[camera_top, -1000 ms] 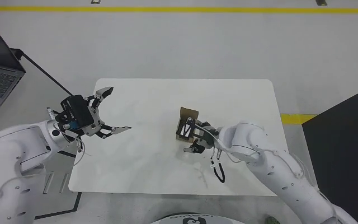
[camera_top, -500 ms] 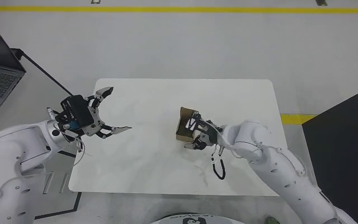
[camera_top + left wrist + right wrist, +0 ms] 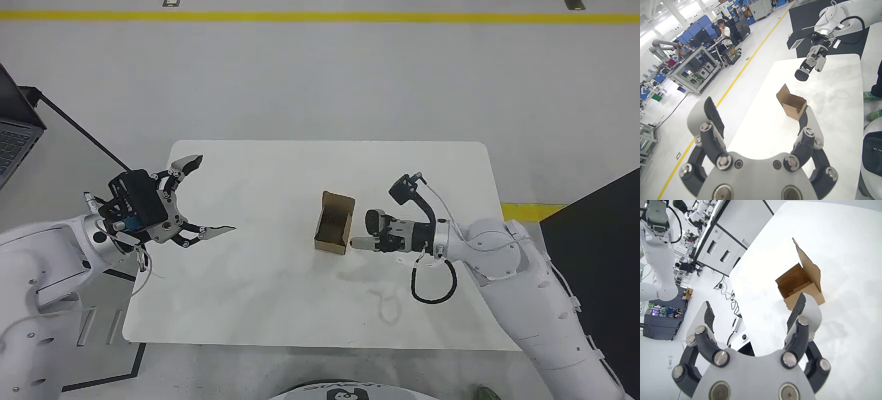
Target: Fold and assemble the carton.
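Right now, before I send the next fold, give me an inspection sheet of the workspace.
surface: white table, faint scuffs.
job's things: carton standing mid-table, top open, one flap upright.
clutter: nothing seen.
grippers: left gripper open over the table's left edge, apart from the carton; right gripper open, close beside the carton, not gripping it.
cables: black cable looped at the right arm; floor cable running to the laptop.
surroundings: yellow floor line.

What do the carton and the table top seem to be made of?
The carton looks like brown corrugated cardboard, matte; the cut flap edge shows a ribbed layer. The table has a smooth white top with faint scuffs, perhaps laminate or painted board; the look leaves it open.
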You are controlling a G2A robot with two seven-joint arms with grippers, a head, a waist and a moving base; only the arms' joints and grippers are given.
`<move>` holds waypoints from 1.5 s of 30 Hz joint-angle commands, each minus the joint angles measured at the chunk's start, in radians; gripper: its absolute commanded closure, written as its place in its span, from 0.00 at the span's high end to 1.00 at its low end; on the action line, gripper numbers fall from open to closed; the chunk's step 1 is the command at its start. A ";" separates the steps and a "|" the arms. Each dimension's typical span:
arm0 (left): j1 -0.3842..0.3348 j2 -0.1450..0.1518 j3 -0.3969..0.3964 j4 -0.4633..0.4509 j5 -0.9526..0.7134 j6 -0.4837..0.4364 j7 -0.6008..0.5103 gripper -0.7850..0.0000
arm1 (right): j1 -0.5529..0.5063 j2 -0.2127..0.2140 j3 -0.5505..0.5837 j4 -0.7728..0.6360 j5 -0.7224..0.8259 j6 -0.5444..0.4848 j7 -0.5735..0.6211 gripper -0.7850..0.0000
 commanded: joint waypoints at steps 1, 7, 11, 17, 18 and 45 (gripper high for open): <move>0.000 0.000 0.000 0.000 0.000 0.000 0.000 1.00 | 0.000 0.000 0.000 0.000 -0.004 0.000 0.000 1.00; 0.034 0.006 0.046 0.041 -0.138 0.024 -0.172 1.00 | 0.000 0.000 0.000 0.000 -0.004 0.000 0.000 1.00; 0.025 0.025 0.083 0.043 -0.475 0.117 -0.426 1.00 | 0.000 0.000 0.000 0.000 -0.004 0.000 0.000 1.00; -0.001 0.032 0.062 0.032 -0.519 0.141 -0.482 0.00 | 0.000 0.000 0.000 0.000 -0.004 0.000 0.000 1.00; -0.001 0.032 0.062 0.032 -0.519 0.141 -0.482 0.00 | 0.000 0.000 0.000 0.000 -0.004 0.000 0.000 1.00; -0.063 0.043 0.262 0.147 -0.902 0.555 -0.775 0.00 | 0.027 0.003 0.026 0.196 0.289 0.165 0.051 0.00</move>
